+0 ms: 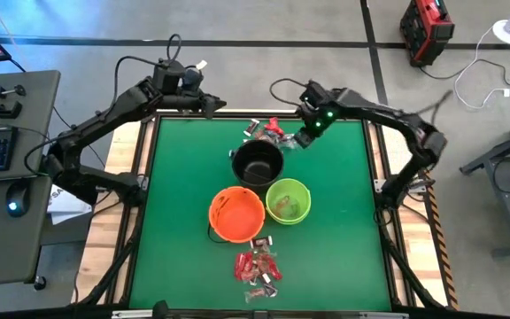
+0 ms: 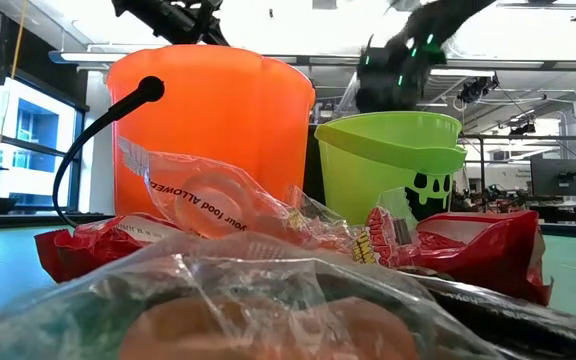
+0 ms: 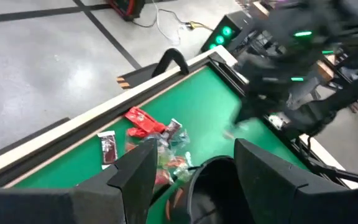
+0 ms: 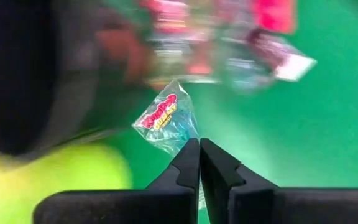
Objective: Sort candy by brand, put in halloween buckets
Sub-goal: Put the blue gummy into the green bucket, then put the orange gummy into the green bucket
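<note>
On the green table (image 1: 175, 204): 3 buckets, black (image 1: 257, 163), orange (image 1: 236, 213), lime (image 1: 288, 200), touching in a cluster. 2 candy piles, one behind the black bucket (image 1: 266, 130), one in front of the orange (image 1: 257, 266). My right claw (image 4: 199, 144) pinches 1 pale wrapped candy (image 4: 166, 118) w/ tips together; my left claw (image 3: 194, 162) hangs half open nr the black bucket.

We read "your food ALLOWED", tilted, on a clear wrapper (image 2: 203, 205) before the orange bucket (image 2: 213, 125); other wrapper lettering stays illegible.
</note>
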`<state>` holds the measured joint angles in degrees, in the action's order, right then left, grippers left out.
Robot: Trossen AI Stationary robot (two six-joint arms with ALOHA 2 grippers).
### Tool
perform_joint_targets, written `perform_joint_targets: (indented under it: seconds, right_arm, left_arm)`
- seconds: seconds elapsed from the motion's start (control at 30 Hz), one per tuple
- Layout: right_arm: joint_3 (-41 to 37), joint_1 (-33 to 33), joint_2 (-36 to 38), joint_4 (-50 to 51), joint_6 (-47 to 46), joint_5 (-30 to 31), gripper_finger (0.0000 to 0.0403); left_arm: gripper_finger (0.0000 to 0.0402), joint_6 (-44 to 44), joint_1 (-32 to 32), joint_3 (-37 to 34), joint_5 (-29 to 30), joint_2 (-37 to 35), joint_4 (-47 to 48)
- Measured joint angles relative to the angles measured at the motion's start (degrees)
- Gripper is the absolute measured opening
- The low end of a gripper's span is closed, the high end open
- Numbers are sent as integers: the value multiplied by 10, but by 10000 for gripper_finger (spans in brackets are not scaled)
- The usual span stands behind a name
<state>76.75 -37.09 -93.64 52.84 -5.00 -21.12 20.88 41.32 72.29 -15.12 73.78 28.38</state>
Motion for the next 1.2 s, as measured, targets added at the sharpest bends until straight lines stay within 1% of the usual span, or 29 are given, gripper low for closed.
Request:
perform_joint_targets:
  seconds: [0.07, 0.13, 0.2, 0.33, 0.4, 0.47, 0.53, 0.63, 0.67, 0.77, 0.83, 0.9, 0.97, 1.1, 1.2]
  right_arm:
    - [0, 23, 34, 1, 16, -58, 2]
    - [0, 51, 62, 1, 27, -101, 1]
    - [0, 86, 80, 0, 37, -119, 1]
    - [0, 164, 90, 2, 26, -117, 0]
    - [0, 205, 86, 7, 7, -87, 0]
    - [0, 240, 81, 11, -16, -37, 0]
    - [0, 271, 76, 16, -43, 21, 0]
    - [0, 299, 68, 13, -122, 108, 0]
    - [0, 303, 64, 14, -150, 120, 0]
    - [0, 307, 48, 16, -225, 116, 8]
    - [0, 312, 39, 17, -259, 104, 27]
    - [0, 321, 31, 17, -276, 85, 56]
    - [0, 332, 25, 16, -282, 75, 92]
    - [0, 348, 24, 17, -271, 78, 166]
    - [0, 357, 29, 42, -264, 82, 200]
  left_arm:
    - [202, 0, 0, 0, 4, 0, -1]
    - [202, 0, 0, 0, 4, 0, -2]
    - [202, 5, 0, 0, 4, 0, -7]
    - [202, 5, 0, 0, 4, 0, -20]
    - [202, 5, 0, 0, 4, 0, -21]
    - [202, -1, 0, 0, -1, 0, -21]
    - [202, -21, 0, 0, -17, 0, -21]
    - [202, -52, 3, 0, -56, 0, -20]
    - [202, -60, 3, 0, -73, 0, -20]
    - [202, -88, 3, 0, -110, 0, -16]
    - [202, -109, 3, 0, -122, 0, -11]
    - [202, -114, 3, 0, -134, 0, -6]
    - [202, -103, 3, 0, -145, 0, -1]
    - [202, -62, -2, 0, -194, 0, 4]
    - [202, -44, -30, 0, -225, -2, 5]
